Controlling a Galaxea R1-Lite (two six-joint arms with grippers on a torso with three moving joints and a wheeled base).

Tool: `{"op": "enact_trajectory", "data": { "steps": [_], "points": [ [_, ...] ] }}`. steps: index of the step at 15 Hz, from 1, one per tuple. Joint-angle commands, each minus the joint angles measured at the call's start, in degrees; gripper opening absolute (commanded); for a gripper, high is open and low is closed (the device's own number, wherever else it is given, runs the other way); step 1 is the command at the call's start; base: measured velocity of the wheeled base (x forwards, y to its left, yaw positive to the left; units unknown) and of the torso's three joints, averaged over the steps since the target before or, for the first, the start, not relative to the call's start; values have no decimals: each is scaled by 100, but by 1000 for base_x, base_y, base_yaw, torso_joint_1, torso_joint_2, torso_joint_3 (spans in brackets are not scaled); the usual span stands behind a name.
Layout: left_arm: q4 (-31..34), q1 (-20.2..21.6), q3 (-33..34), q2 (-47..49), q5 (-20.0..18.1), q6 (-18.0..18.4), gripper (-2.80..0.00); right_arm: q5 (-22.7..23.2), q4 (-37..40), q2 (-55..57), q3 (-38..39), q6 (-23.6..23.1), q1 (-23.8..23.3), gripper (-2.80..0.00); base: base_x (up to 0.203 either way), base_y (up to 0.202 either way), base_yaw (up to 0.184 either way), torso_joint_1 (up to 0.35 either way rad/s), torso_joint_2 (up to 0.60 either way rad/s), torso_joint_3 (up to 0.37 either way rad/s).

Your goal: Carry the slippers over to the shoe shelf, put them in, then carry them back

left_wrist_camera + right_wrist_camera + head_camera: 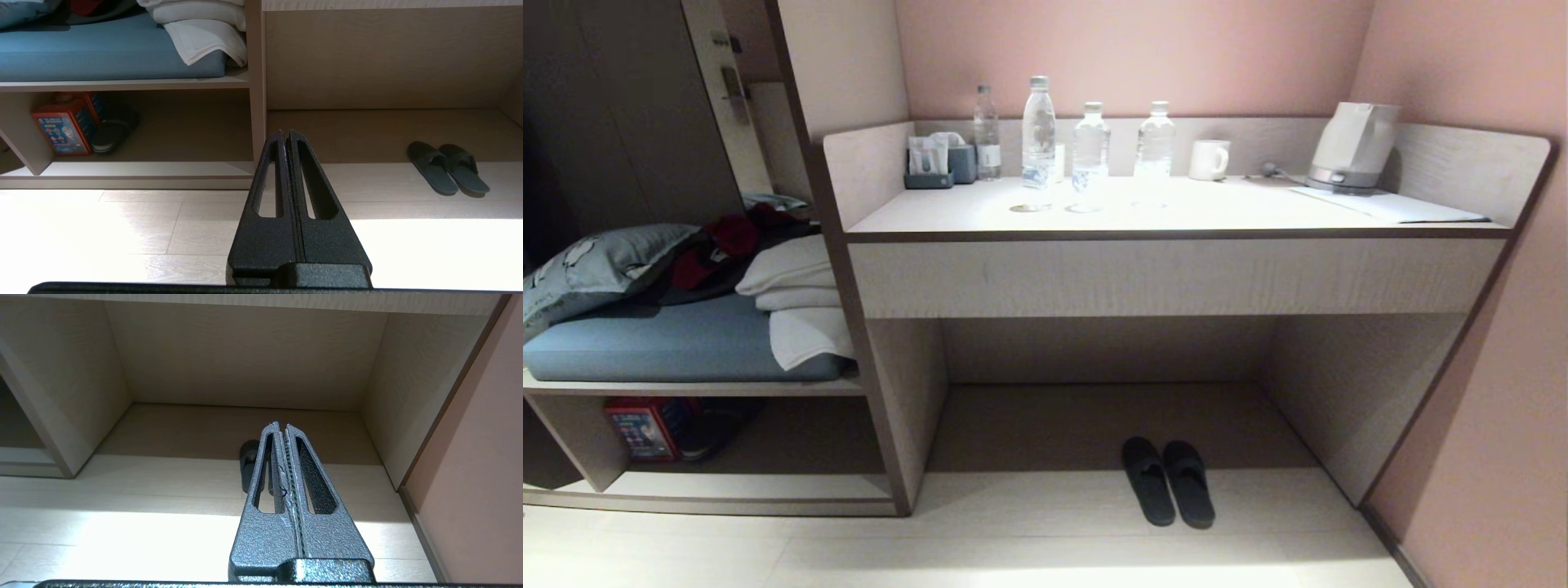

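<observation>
While both arms hang idle, the right gripper [282, 426] is pressed shut on nothing, slippers [249, 463] straight ahead and below, mostly hidden behind its fingers. Left gripper [286, 134] likewise shut and empty; from it the pair lies well off to the right. Slippers [1168, 482] sit side by side on the floor at the desk recess mouth, long axes running front-to-back. Right arm judged nearer. Shoe shelf [727, 490] far left.

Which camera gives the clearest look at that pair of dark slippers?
The head view: the pair of flat dark grey fabric slippers lies whole, side by side on the floor. The left wrist view shows both off to one side; in the right wrist view they are mostly hidden behind the right tool.
</observation>
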State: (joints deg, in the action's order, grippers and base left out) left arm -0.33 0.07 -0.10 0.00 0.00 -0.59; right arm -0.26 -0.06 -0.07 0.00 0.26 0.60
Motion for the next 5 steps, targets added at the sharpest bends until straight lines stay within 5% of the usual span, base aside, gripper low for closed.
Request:
{"op": "enact_trajectory", "data": {
  "steps": [1, 5],
  "points": [
    [-2, 1, 1, 0, 0, -3, -280, 8, -2, 16, 0, -8, 2, -280, 0, 0, 0, 0, 0, 0],
    [-2, 1, 1, 0, 0, -3, -280, 8, -2, 7, 0, -8, 2, -280, 0, 0, 0, 0, 0, 0]
  ]
}}
